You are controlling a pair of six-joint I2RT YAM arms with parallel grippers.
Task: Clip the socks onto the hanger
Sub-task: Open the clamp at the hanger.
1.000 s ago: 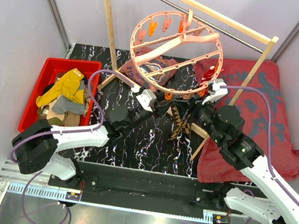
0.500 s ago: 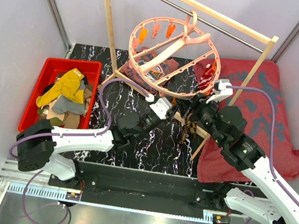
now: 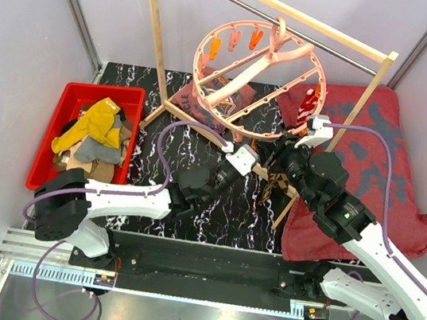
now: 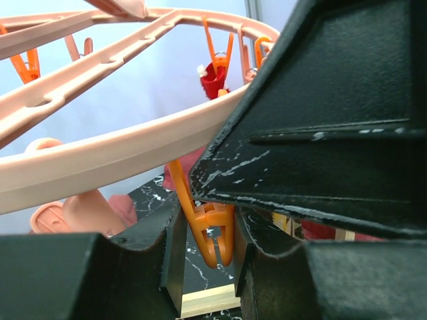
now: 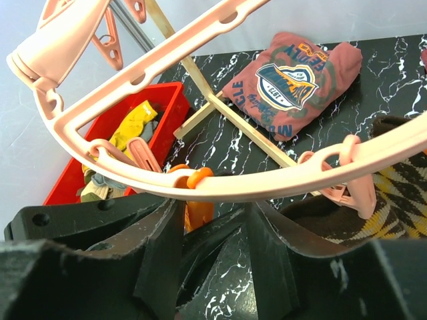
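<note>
The hanger [image 3: 245,80] hangs tilted from the wooden rack [image 3: 154,30] above the bench [image 3: 219,205]. The left gripper [image 4: 209,240] is clamped on an orange clip [image 4: 211,223] hanging under the hanger's near rim. The right gripper [image 5: 213,227] sits just beneath the rim with its jaws apart, and the same orange clip [image 5: 197,197] hangs between them, close to one finger. An argyle sock [image 5: 400,193] lies below the rim just beside that gripper, near a pink clip [image 5: 355,187]. A striped sock [image 3: 310,104] hangs at the hanger's right edge. More socks [image 3: 97,130] lie piled in the red bin [image 3: 47,135].
</note>
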